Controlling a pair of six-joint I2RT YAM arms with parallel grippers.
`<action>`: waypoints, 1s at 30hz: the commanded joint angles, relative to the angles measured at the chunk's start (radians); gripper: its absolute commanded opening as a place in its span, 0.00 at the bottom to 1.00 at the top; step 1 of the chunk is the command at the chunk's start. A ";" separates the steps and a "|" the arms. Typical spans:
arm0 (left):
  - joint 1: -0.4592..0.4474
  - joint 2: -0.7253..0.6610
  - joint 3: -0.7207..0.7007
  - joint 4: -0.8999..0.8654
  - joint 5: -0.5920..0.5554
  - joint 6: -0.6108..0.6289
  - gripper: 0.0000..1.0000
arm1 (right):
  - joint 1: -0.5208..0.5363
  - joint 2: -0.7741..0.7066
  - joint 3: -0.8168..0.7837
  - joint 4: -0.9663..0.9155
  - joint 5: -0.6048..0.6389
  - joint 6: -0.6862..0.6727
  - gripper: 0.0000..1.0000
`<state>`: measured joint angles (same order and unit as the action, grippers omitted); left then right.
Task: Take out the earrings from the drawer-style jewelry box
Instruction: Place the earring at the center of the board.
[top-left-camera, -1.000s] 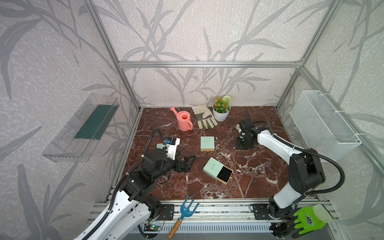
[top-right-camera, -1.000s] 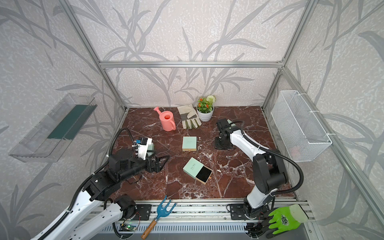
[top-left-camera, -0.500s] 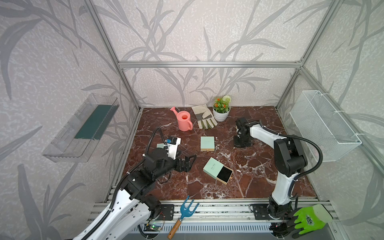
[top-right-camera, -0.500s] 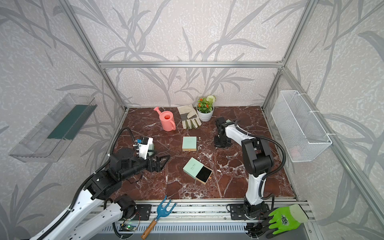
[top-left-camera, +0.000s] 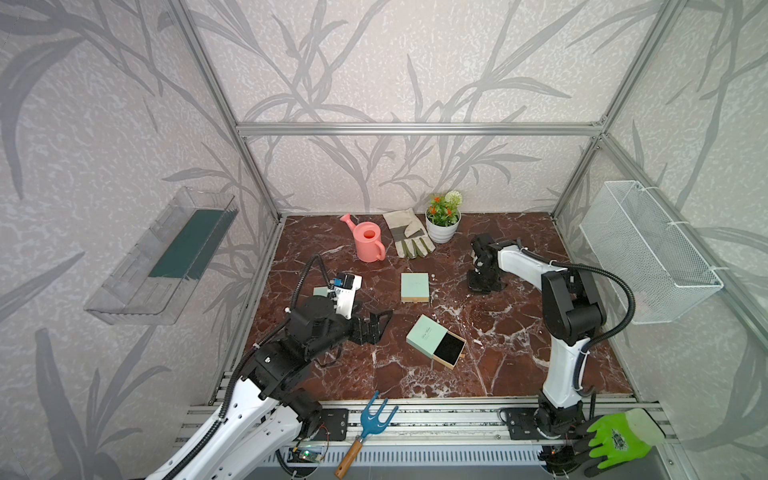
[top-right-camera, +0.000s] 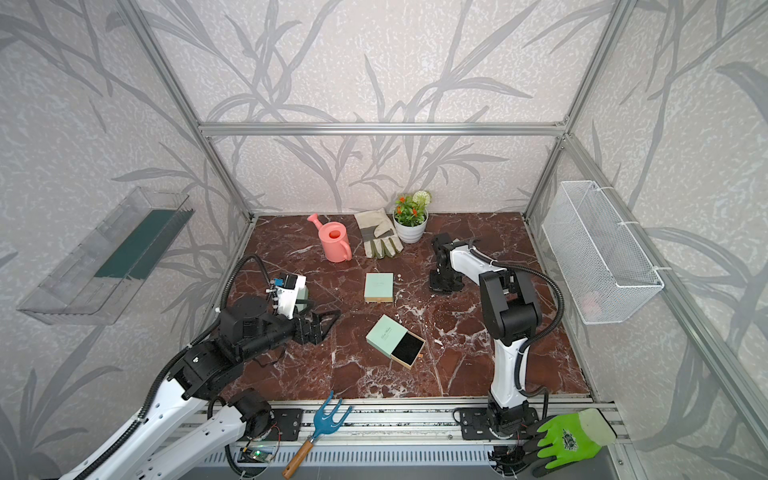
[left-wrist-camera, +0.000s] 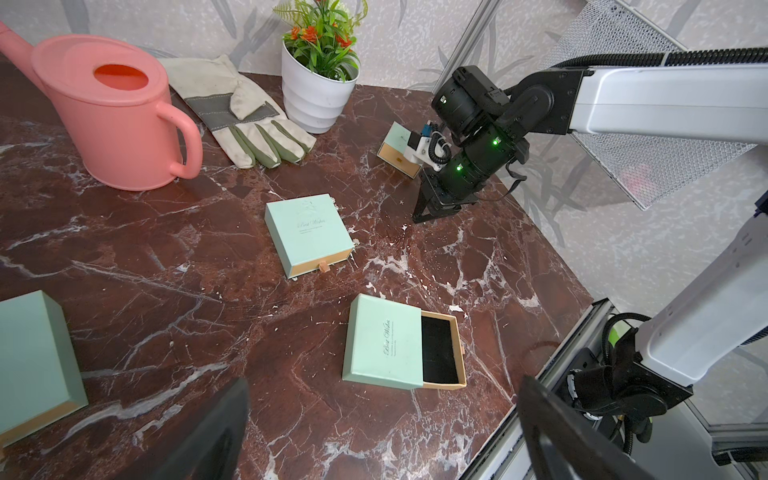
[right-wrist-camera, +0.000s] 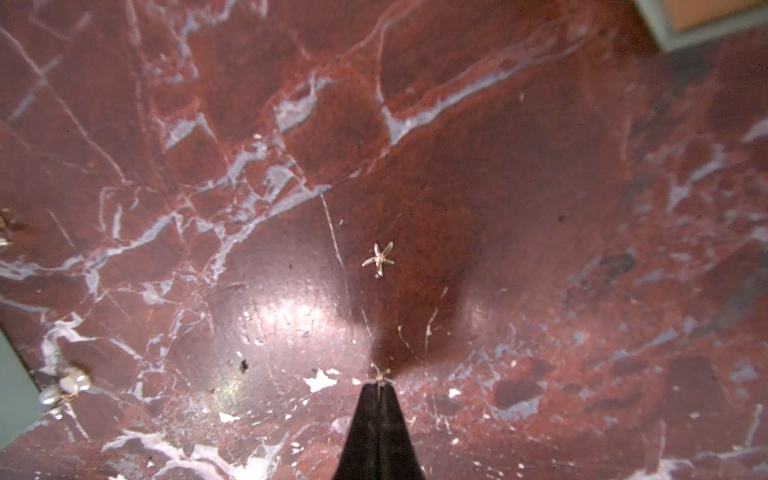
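Right wrist view, right claw (right-wrist-camera: 379, 390) aimed down, closed, star earring (right-wrist-camera: 379, 375) at tip; left claw (top-left-camera: 383, 327) level, splayed

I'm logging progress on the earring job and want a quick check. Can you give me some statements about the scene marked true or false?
1. The pulled-out drawer shows only black lining. True.
2. The left end effector is shut. False: it is open.
3. A star-shaped earring lies on the marble tabletop. True.
4. The pink watering can lies on its side. False: it stands upright.
5. The right end effector is wide open. False: it is shut.
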<state>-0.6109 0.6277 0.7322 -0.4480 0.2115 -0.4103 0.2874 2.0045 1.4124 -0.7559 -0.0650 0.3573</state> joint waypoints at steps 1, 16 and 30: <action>0.005 -0.005 0.005 0.014 0.008 0.026 0.99 | -0.007 0.019 0.025 -0.035 -0.008 -0.011 0.00; 0.005 -0.002 0.003 0.014 0.006 0.026 0.99 | -0.014 0.031 0.046 -0.041 -0.038 -0.020 0.02; 0.005 -0.002 0.005 0.012 0.007 0.024 0.99 | -0.019 0.039 0.054 -0.049 -0.038 -0.021 0.07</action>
<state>-0.6109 0.6296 0.7319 -0.4480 0.2111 -0.4103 0.2752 2.0285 1.4429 -0.7731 -0.0959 0.3447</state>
